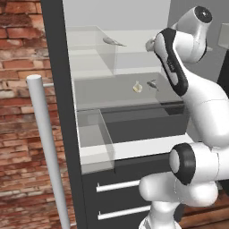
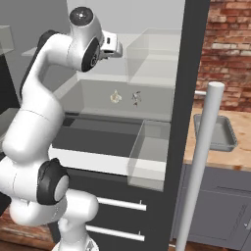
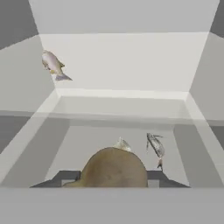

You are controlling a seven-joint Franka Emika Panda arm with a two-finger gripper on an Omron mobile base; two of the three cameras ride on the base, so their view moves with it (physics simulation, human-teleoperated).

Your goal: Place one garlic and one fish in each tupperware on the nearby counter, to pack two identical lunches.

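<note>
Reaching into the open fridge, the gripper (image 3: 113,183) carries a cream bulb (image 3: 113,169) right at its tips, probably a garlic; whether the jaws pinch it I cannot tell. Another garlic (image 1: 137,86) and a fish (image 1: 152,83) lie on the middle shelf (image 1: 107,91), a second fish (image 1: 113,42) above. One tupperware (image 2: 214,131) waits on the tabletop (image 2: 240,157); withdrawing could clip the shelf and shake the bulb loose.

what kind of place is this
Most likely a kitchen, seen into an open fridge: glass shelves holding a fish and a garlic, a wood-grain counter with a grey tupperware on it, and a brick wall.
</note>
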